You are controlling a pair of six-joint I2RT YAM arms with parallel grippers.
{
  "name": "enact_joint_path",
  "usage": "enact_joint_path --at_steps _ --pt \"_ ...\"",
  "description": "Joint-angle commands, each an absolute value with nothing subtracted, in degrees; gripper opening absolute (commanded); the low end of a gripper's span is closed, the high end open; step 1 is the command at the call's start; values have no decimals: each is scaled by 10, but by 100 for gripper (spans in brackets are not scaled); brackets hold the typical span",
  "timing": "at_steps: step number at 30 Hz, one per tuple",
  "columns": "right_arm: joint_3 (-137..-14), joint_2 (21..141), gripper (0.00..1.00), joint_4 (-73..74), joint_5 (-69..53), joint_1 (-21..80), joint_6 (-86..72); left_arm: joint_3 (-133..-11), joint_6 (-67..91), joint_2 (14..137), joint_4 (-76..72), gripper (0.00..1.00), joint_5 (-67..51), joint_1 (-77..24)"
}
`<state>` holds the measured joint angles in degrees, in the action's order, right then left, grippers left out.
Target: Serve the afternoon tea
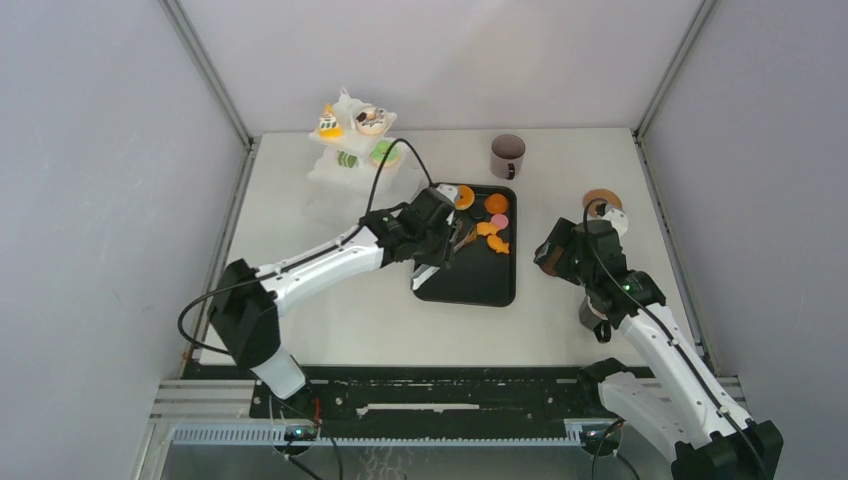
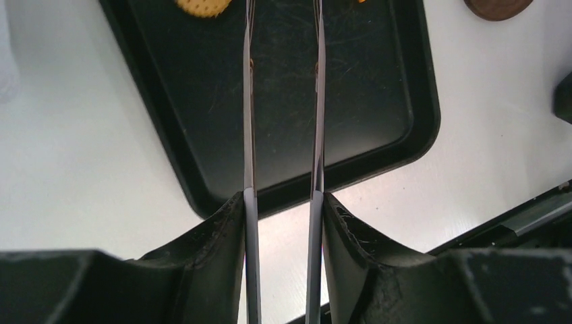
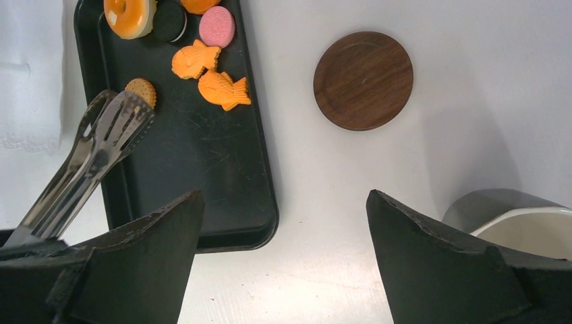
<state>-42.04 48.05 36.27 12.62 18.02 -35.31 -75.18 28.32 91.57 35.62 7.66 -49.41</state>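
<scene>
Several toy pastries lie at the far end of the black tray (image 3: 202,175): an orange doughnut (image 3: 130,15), a dark cookie (image 3: 168,20), a pink round (image 3: 217,25), two orange fish (image 3: 224,89) and a tan biscuit (image 3: 141,91). More pastries sit on the white stand (image 1: 355,140). My left gripper (image 1: 432,240) (image 2: 283,202) is shut on metal tongs (image 2: 248,101) held over the tray, their tips (image 3: 118,121) beside the biscuit and holding nothing. My right gripper (image 1: 553,255) (image 3: 283,202) is open and empty over the table right of the tray. One dark mug (image 1: 507,155) stands behind the tray, another (image 3: 519,219) just on the near side of my right gripper.
A round brown wooden coaster (image 3: 363,79) (image 1: 601,199) lies on the table right of the tray. The tiered stand is at the back left. Grey walls close the table on three sides. A black rail runs along the near edge (image 1: 450,390).
</scene>
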Motion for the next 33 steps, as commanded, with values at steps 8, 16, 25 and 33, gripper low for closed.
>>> enact_joint_path --at_steps 8,16,25,33 --pt "-431 472 98 360 135 172 -343 -886 146 1020 366 47 -20 -461" --pt "-431 484 98 349 130 167 -341 -924 86 1058 414 48 -4 -459" --pt "-431 500 98 339 126 164 -338 -961 60 1097 418 49 4 -446" --pt "-431 510 98 330 121 160 -338 -989 49 1126 426 49 1 -446"
